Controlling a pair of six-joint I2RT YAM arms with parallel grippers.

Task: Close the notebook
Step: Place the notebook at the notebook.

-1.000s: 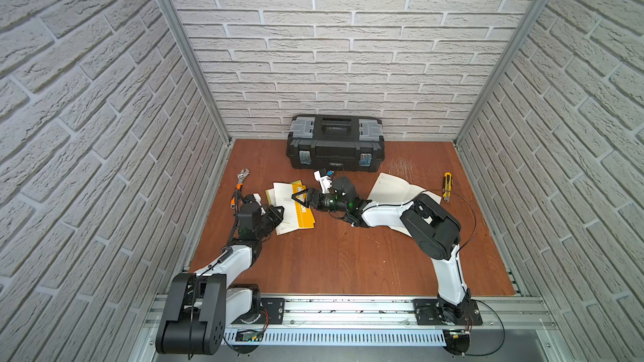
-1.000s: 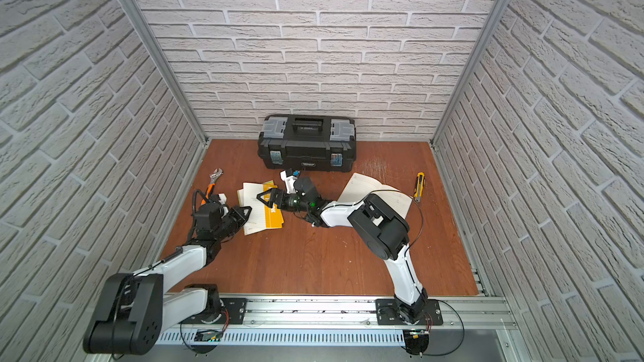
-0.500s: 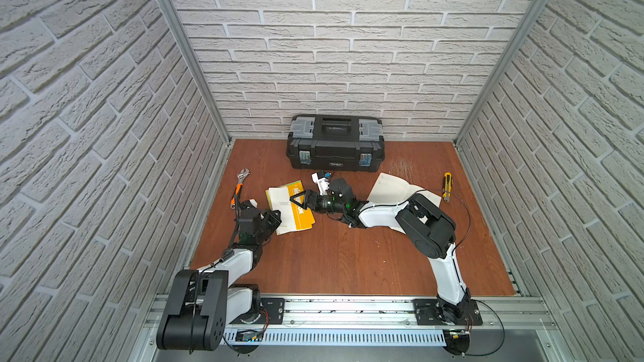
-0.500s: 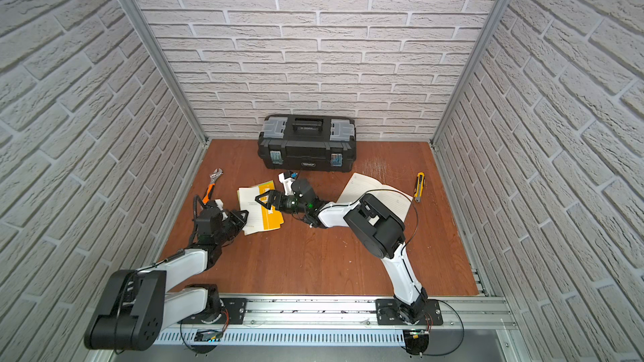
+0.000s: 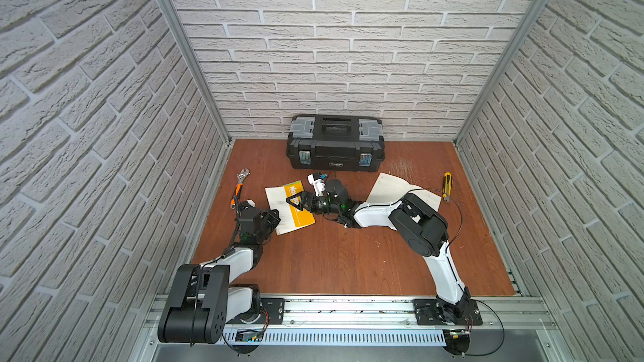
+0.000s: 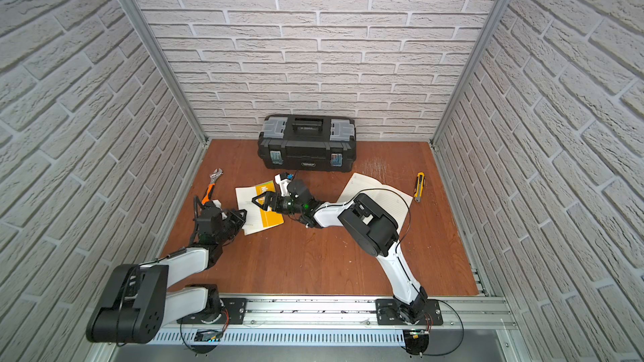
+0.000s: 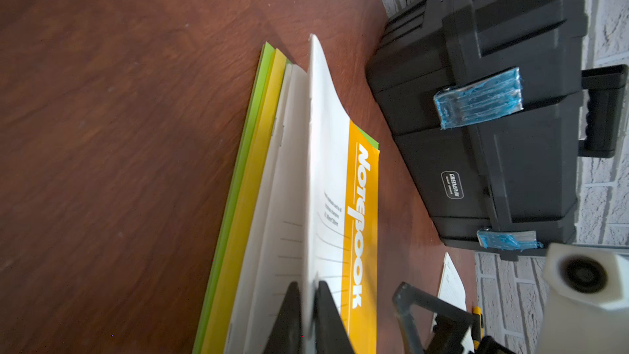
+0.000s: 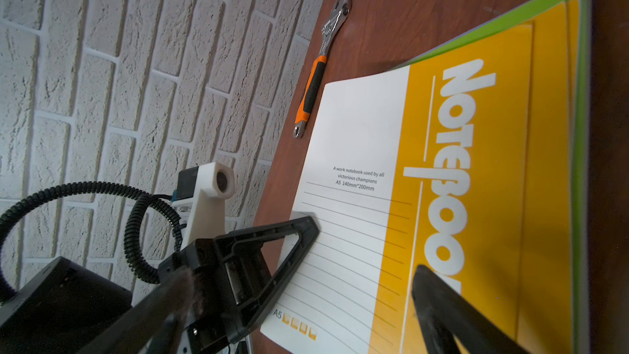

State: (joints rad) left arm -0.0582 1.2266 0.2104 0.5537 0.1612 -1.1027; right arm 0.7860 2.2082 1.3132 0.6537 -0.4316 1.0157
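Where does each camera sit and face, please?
Top views: high over the front rail, looking down at the table; left arm and right arm show.
Left wrist: low on the left arm, along the notebook toward the toolbox; left gripper pinching its cover.
Right wrist: on the right arm, facing notebook and wrench; open right gripper.
Shared: both wrist views show the notebook.

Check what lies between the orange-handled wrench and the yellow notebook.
Nothing but bare tabletop: the right wrist view shows the wrench lying apart from the notebook with only brown wood in the gap, and both top views agree.
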